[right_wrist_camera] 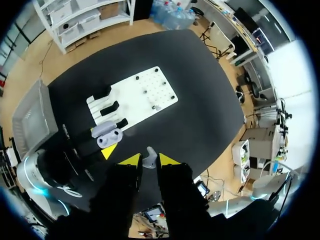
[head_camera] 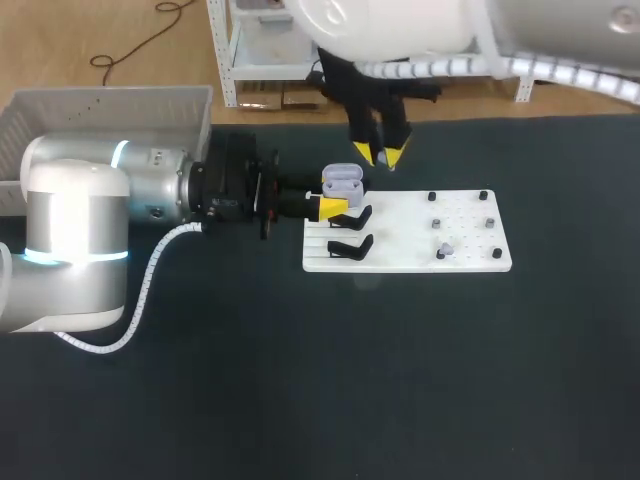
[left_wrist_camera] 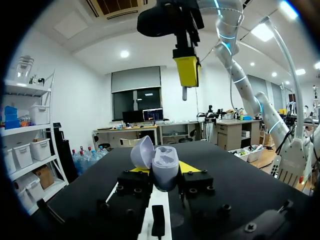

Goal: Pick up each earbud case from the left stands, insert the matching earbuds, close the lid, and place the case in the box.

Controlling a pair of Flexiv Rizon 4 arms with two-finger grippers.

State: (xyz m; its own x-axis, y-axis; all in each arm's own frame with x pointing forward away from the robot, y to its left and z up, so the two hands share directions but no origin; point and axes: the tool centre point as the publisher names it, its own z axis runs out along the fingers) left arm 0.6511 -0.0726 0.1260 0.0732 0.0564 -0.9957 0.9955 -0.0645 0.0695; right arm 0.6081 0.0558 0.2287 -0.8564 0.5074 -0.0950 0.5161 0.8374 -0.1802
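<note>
Your left gripper is clamped on the small, rounded, glossy pale-lilac plastic earbud case, whose hinged lid stands open. Just above the case, your right gripper pinches a tiny white earbud between nearly closed yellow tips, stem pointing down. Under and ahead of the left fingertips lies a flat white perforated board carrying three black hooked stands. Farther along it sits another small pale earbud. A pale grey plastic box is behind the left arm.

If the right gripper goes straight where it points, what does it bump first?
Probably the dark table beside the open case and white board. The case looks slightly off its line, but depth is unclear.
</note>
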